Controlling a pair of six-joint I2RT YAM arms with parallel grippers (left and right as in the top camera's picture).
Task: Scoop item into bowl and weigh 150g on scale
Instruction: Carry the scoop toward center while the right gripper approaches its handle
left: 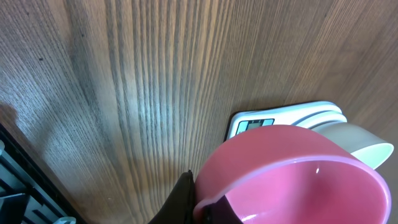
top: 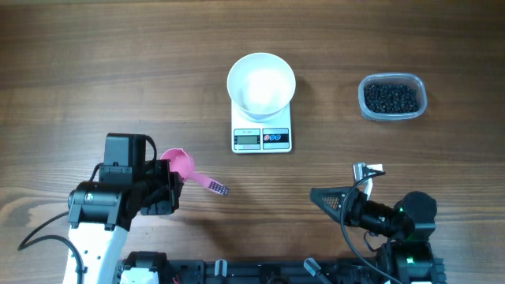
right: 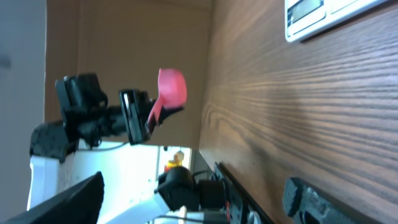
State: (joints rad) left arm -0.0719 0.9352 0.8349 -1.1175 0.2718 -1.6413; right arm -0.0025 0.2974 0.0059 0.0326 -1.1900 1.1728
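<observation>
The left gripper (top: 167, 177) was clamped on the one pink scoop (top: 180, 162), empty and raised off the table; one white bowl (top: 272, 96) sat on the one scale (top: 251, 139), nothing in it; the right gripper (top: 341, 183) stood wide open, holding nothing; the black beads (top: 390, 97) all lay in one clear tub (top: 365, 108), far right; by my judgement, every scoop and the weighing remained.

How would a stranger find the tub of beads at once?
Start at the white scale in the middle of the table, with the bowl on it. To its right in the overhead view a tub stands alone. It is clear, rounded-rectangular and full of black beads; the bowl is round and white.
</observation>
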